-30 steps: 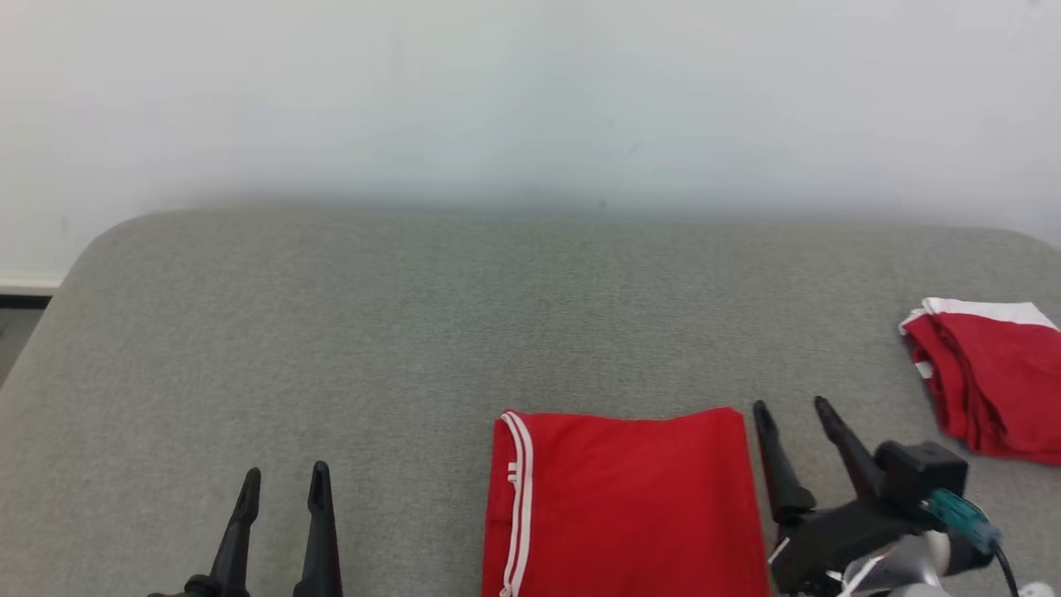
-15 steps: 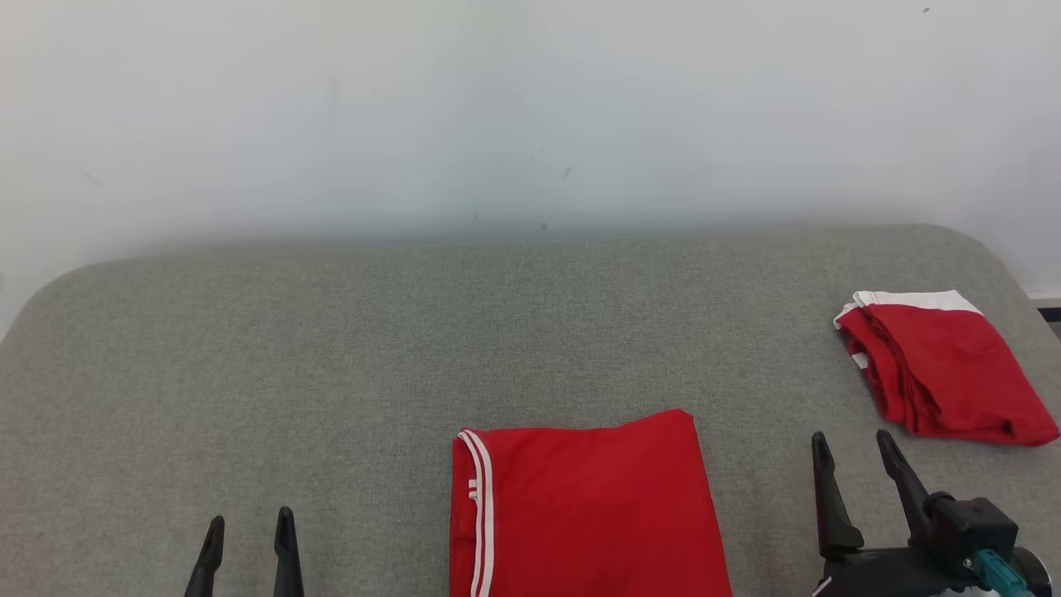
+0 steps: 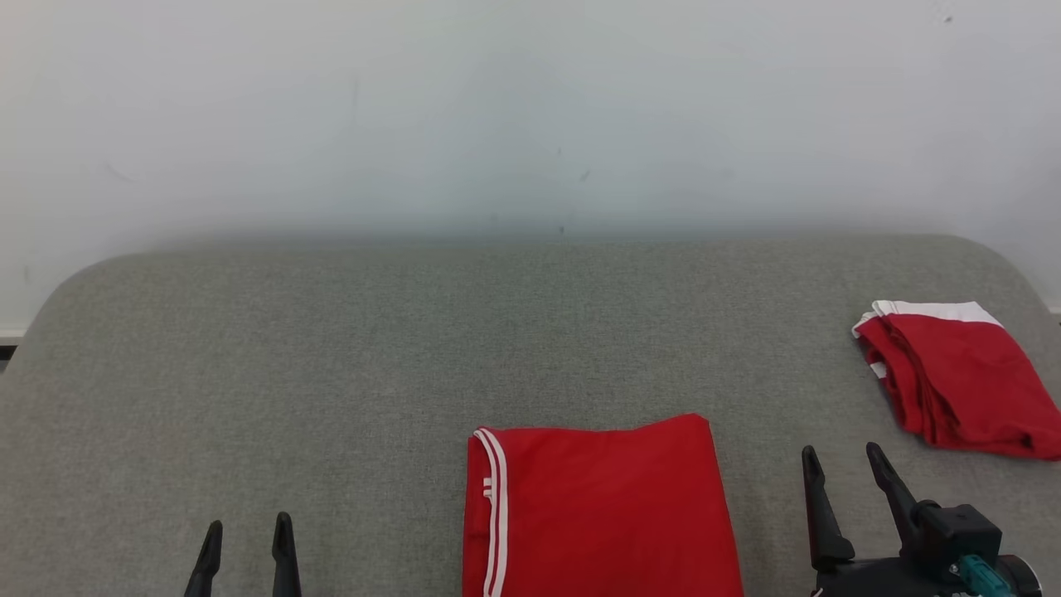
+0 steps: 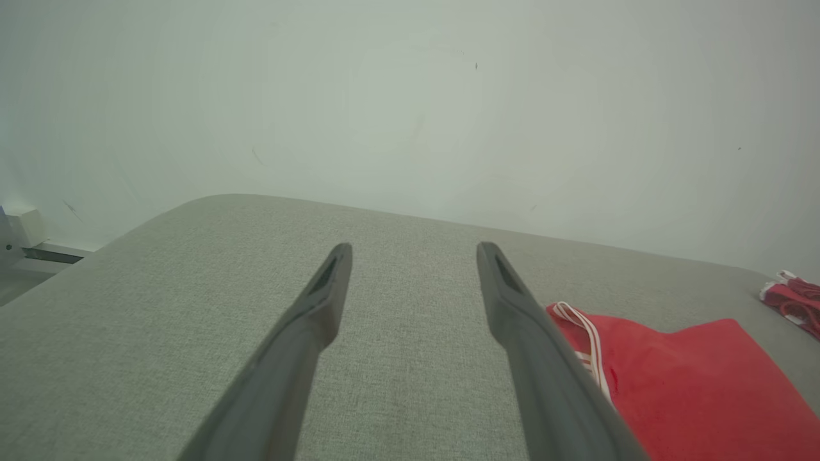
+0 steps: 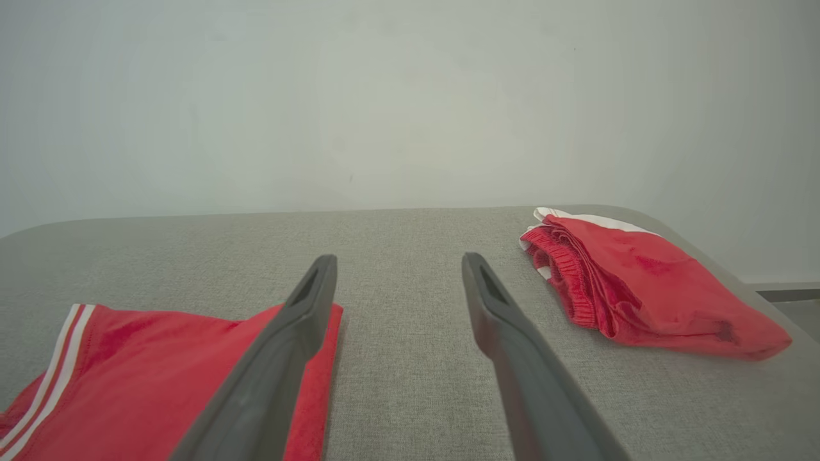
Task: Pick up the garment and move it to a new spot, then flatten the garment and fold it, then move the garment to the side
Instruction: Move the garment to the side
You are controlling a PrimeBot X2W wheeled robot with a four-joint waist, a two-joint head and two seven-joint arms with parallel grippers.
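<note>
A red garment (image 3: pixel 601 506) with white stripes along its left edge lies folded flat on the grey padded table (image 3: pixel 331 373), at the near middle. My left gripper (image 3: pixel 246 531) stands open to its left, over bare table. My right gripper (image 3: pixel 841 464) stands open a short way off its right edge. In the left wrist view the open left gripper (image 4: pixel 413 253) has the garment (image 4: pixel 692 384) at its right. In the right wrist view the open right gripper (image 5: pixel 397 266) has the garment (image 5: pixel 141 365) at its left, partly behind the left finger. Neither gripper holds anything.
A second red garment (image 3: pixel 953 377) with a white band lies bunched near the table's right edge, also visible as the red bundle (image 5: pixel 640 282) and the red heap (image 4: pixel 794 301). A pale wall (image 3: pixel 530 108) rises behind the table. The table corners are rounded.
The head camera has shifted, so the whole picture slid. Relative to the folded garment, my right gripper has drawn away from its right edge, and both grippers sit lower in the view.
</note>
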